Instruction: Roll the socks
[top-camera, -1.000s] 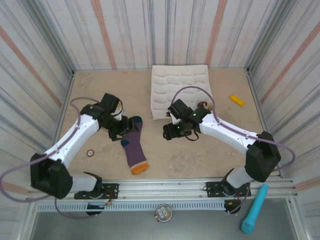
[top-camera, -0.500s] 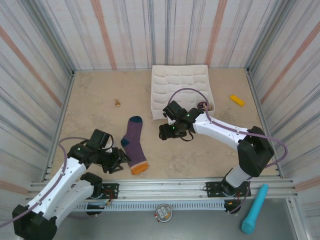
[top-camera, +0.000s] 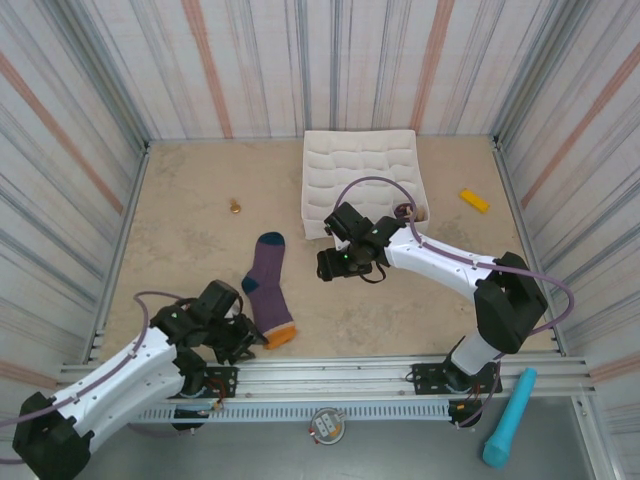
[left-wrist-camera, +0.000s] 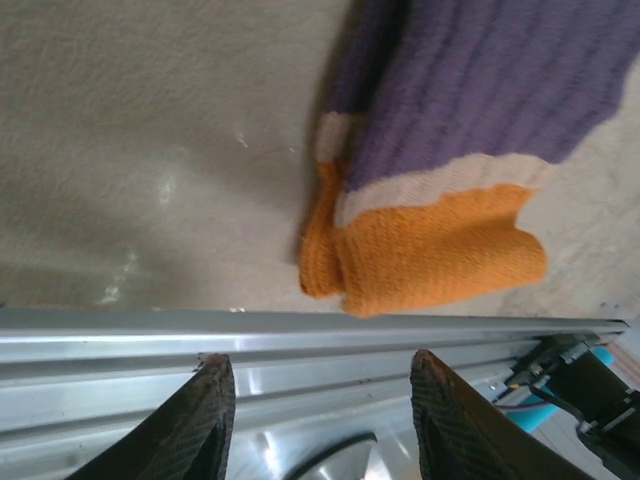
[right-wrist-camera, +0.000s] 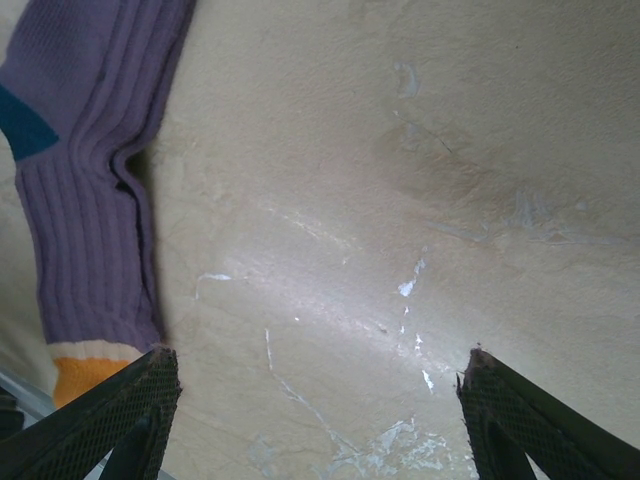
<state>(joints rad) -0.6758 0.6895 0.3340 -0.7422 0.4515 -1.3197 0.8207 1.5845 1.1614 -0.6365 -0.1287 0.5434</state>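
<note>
Socks (top-camera: 268, 290) first, from the top camera: you've got the purple pair lying flat on the tan table (top-camera: 190, 230), left of centre. The teal toe points at the far wall and the orange cuff at the near rail (top-camera: 350, 375). From up here they read as 1 shape, 1 sock laid on the other. Your left gripper (top-camera: 250, 340) sits low at the near edge, right by that orange cuff, though whether it touches can't be read from this height. Your right gripper (top-camera: 326, 265) hangs just to the right of the socks, level with the toe end and apart from them. The white tray (top-camera: 360, 160) lies at the far side, behind the right arm. A yellow block (top-camera: 474, 200) sits off to its right, and a small brass piece (top-camera: 235, 207) lies on the left half, well apart from the socks.

Over to your left wrist camera: the 2 dark fingers (left-wrist-camera: 200, 420) stand apart with only the near rail (left-wrist-camera: 300, 330) between them, so that claw is parted and holding nothing. Just past the tips lie the orange cuffs (left-wrist-camera: 440, 250) in 2 layers, 1 peeking out from under the other. Next comes a white band, then purple ribbing. A strip of rail shows between tips and cuffs.

Right wrist camera now: the fingers (right-wrist-camera: 110, 420) are out in the 2 bottom corners, jaws spread wide over bare table, nothing gripped. The socks (right-wrist-camera: 90, 200) run down the left edge, with a teal heel patch (right-wrist-camera: 25, 125) up top and the orange cuff close by the left-hand finger.
</note>
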